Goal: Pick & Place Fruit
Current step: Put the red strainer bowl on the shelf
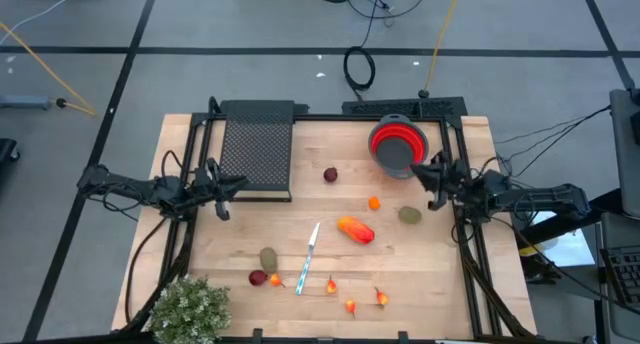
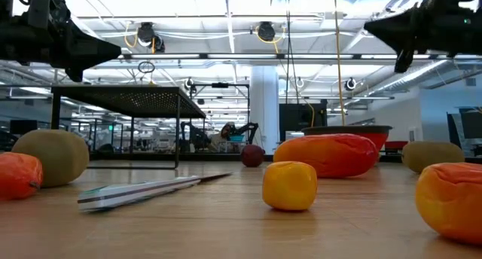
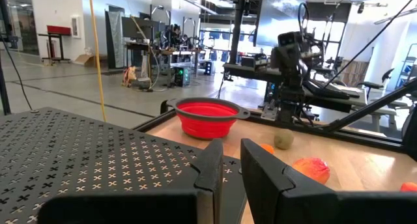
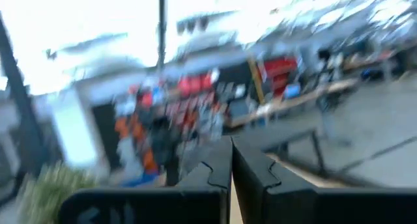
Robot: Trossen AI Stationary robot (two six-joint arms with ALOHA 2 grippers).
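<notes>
Toy fruits lie scattered on the wooden table. In the high view I see a dark-red ball [image 1: 330, 174], a small orange ball [image 1: 374, 202], an olive oval [image 1: 410, 215], the elongated orange-red fruit [image 1: 356, 230], another olive oval [image 1: 268, 257], a second dark-red ball [image 1: 258, 277] and tiny red-orange bits [image 1: 350, 305]. My left gripper [image 1: 224, 196] [image 3: 232, 172] hovers at the table's left side with its fingers nearly together, holding nothing. My right gripper [image 1: 429, 174] [image 4: 231, 162] hangs shut and empty beside the red bowl [image 1: 398, 144], above the table's right side.
A black perforated rack [image 1: 258, 149] stands at the far left of the table. A knife [image 1: 308, 257] lies near the middle. The bushy grey-green plant [image 1: 190, 309] sits at the near left corner. A black frame [image 1: 470, 274] borders the table.
</notes>
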